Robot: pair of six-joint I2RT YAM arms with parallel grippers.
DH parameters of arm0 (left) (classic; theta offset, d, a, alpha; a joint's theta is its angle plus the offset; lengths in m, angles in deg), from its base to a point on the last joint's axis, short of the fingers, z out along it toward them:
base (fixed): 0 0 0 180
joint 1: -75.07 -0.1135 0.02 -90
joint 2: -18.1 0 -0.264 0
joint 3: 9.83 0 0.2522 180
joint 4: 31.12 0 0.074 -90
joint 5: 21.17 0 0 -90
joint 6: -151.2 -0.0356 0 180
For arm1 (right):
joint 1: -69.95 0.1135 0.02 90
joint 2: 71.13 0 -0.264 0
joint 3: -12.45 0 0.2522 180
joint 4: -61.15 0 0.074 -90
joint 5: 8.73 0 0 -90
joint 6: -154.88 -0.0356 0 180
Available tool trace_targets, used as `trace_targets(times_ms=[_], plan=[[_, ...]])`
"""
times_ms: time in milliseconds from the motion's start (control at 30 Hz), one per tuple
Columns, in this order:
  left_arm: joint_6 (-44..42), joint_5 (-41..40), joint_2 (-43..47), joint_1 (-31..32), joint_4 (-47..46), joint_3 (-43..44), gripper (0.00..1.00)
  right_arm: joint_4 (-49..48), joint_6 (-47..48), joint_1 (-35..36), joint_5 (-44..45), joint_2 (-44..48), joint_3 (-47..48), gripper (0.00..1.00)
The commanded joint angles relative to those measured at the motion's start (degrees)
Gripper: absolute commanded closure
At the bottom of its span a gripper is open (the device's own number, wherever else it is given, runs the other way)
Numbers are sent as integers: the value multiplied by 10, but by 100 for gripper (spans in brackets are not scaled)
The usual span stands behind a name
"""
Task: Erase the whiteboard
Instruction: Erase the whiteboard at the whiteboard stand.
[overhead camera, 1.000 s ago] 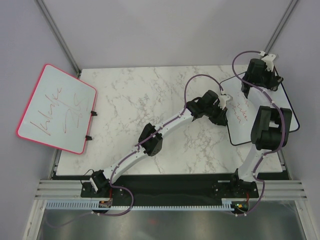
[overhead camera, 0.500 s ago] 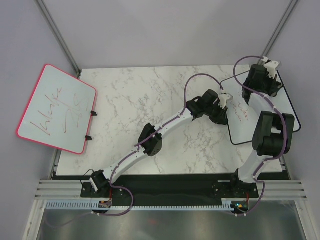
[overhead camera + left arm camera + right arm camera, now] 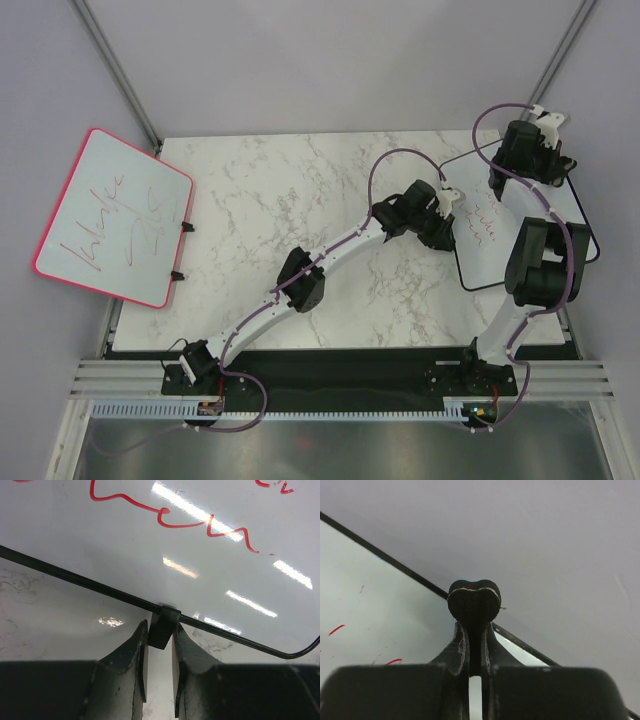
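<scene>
The black-framed whiteboard (image 3: 490,262) lies at the table's right side with red handwriting on its face. It also shows in the left wrist view (image 3: 150,555) and the right wrist view (image 3: 375,615). My left gripper (image 3: 447,222) is at the board's left edge. In its wrist view the gripper (image 3: 160,635) is closed round a black tab (image 3: 162,622) on the frame. My right gripper (image 3: 505,180) is over the board's far part. In its wrist view the gripper (image 3: 475,630) is shut on a black heart-shaped eraser (image 3: 474,600).
A pink-framed whiteboard (image 3: 115,215) with red scribbles hangs over the table's left edge. The marble table (image 3: 300,190) stretches between the two boards. Grey walls and metal posts close off the back.
My right gripper with the eraser has moved a little to the right over the board. My left arm has stayed put on the frame tab.
</scene>
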Motion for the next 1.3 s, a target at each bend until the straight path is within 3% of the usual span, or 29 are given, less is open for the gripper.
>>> trace_targets(times_ms=[0,267,600,1033,1267], plan=[[45,-20,-17,-15,43,13,98,11,-28,24,-10,-26,-12,100],[49,-19,-18,-17,43,14,98,-15,-36,93,-6,-90,-16,100],[54,-16,-20,-19,42,17,98,-3,16,18,12,-106,71,100],[53,-18,-20,-18,42,17,98,-7,62,14,-6,-96,111,100],[52,-18,-20,-17,42,17,98,-4,-20,43,-23,-63,-9,100]])
